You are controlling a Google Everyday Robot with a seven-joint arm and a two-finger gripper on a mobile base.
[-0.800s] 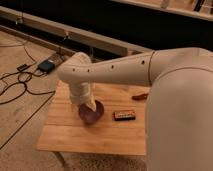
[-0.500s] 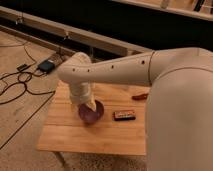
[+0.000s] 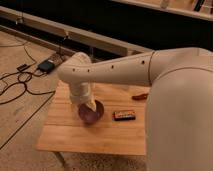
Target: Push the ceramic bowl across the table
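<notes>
The ceramic bowl, dark purple-maroon and round, sits near the middle of the light wooden table. My white arm reaches in from the right and bends down over the bowl. The gripper hangs at the end of the wrist, right over the bowl. Part of the bowl is hidden behind the wrist.
A small flat black rectangular object lies just right of the bowl. A reddish item lies further right by my arm. A black box and cables lie on the floor to the left. A dark wall runs behind.
The arm and bowl stand about as before; no clear movement shows.
</notes>
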